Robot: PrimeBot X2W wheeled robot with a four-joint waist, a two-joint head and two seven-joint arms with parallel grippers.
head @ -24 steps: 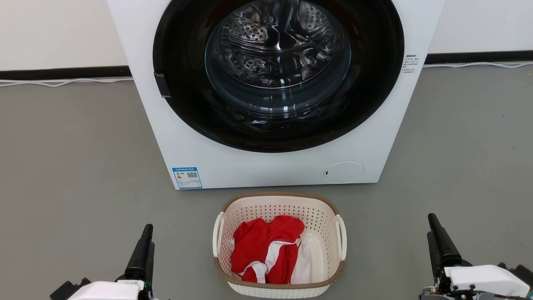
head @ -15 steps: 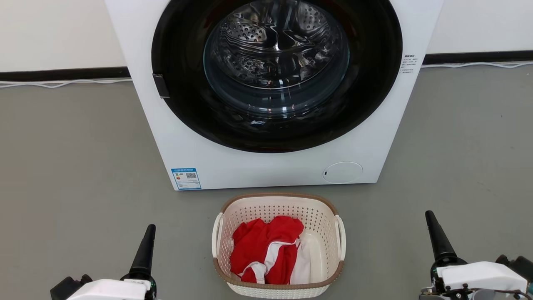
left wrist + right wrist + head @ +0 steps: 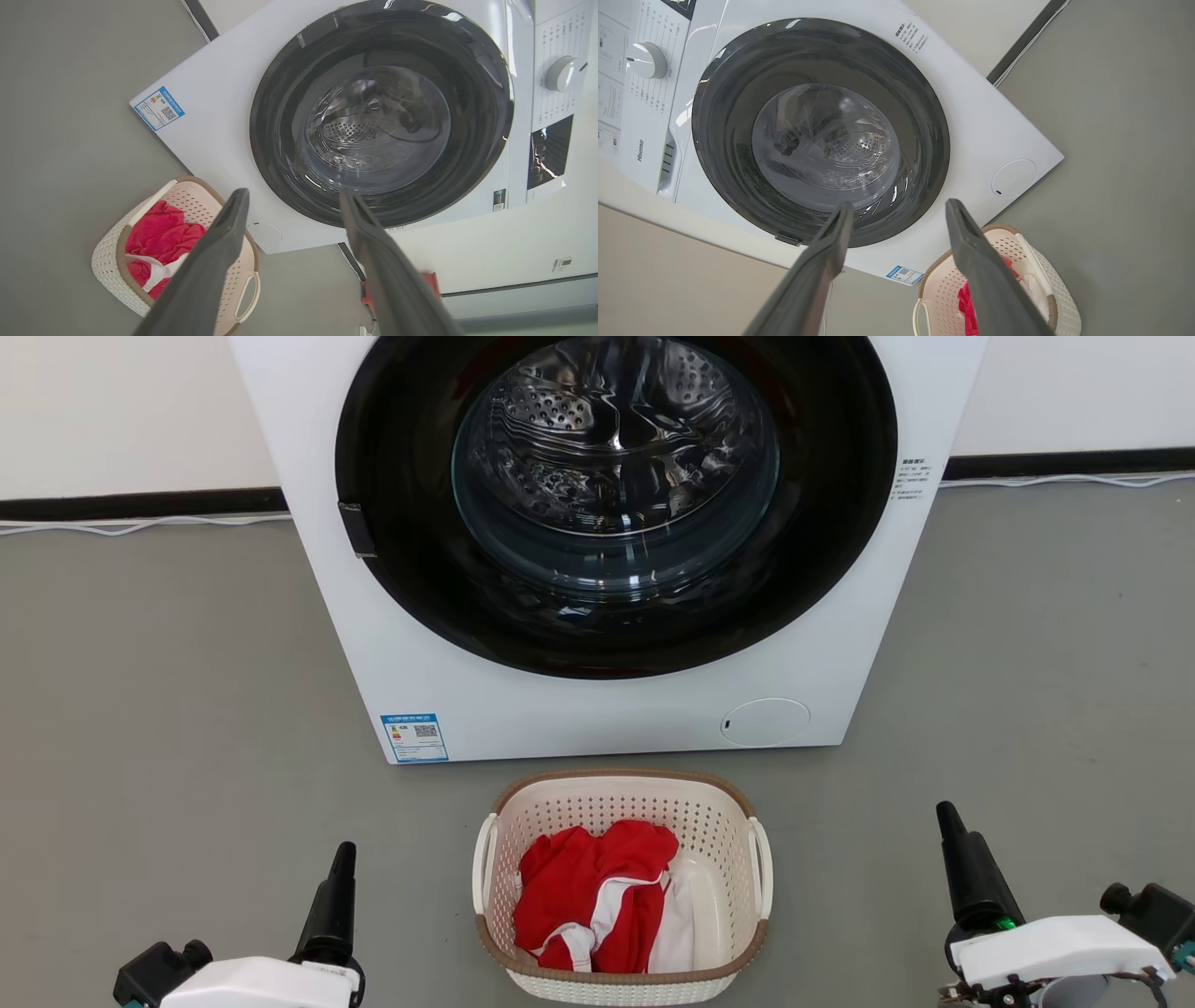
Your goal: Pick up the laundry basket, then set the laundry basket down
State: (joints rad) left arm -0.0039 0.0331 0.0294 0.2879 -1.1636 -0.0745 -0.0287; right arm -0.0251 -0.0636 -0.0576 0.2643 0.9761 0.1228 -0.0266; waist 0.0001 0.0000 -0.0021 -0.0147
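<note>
On a grey floor (image 3: 140,709), the white washer (image 3: 579,709) faces me. The basket (image 3: 616,807) sits just before it, holding red-and-white clothes (image 3: 579,896). My left gripper (image 3: 294,193) and right gripper (image 3: 900,205) hover either side, well apart from it, jaws spread wide, empty.
</note>
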